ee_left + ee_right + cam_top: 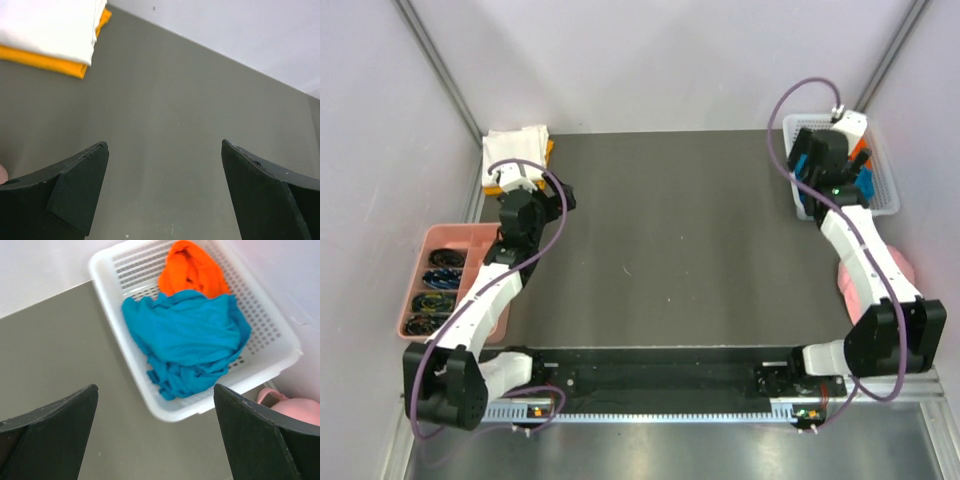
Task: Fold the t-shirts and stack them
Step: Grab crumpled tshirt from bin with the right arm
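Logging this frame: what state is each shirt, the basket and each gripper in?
teal-blue t-shirt: crumpled, unfolded, in the basket.
bright orange t-shirt: crumpled, in the same basket.
white t-shirt: folded, on top of the yellow-orange one.
yellow-orange t-shirt: folded, bottom of the stack.
basket: upright, holding two shirts.
left gripper: open, empty, near the stack.
right gripper: open, empty, by the basket.

Soft cloth in hard plastic
Teal-blue t-shirt: crumpled matt cloth; basket: smooth white perforated plastic; table: smooth, matt grey.
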Robot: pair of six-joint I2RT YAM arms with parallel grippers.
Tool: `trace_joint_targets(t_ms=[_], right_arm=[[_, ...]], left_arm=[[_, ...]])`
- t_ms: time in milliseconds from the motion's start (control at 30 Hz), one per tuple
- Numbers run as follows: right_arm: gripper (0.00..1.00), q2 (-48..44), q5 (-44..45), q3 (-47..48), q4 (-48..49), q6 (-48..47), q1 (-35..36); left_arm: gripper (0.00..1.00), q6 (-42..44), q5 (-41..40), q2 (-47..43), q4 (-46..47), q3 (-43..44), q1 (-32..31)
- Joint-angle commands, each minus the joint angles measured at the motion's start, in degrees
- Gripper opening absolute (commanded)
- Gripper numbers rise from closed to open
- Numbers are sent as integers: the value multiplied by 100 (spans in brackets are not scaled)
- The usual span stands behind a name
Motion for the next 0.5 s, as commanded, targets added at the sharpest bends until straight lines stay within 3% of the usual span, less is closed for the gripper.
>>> trace_joint_targets(t_ms=[0,133,233,467], right_arm=[[99,641,-211,1234,-1151,416,-620],[99,1222,-552,2086,-1766,443,-1157],[99,1661,-589,2447,-2092,425,-1342],[98,2102,-606,2308,-2251,495,-1378]], left_arm=[[99,-430,156,94,649,-375,-6],[99,-729,140,269,504,-491,-6],[99,-493,349,577,222,-271,3],[98,-220,412,692,-104,-129,-6]])
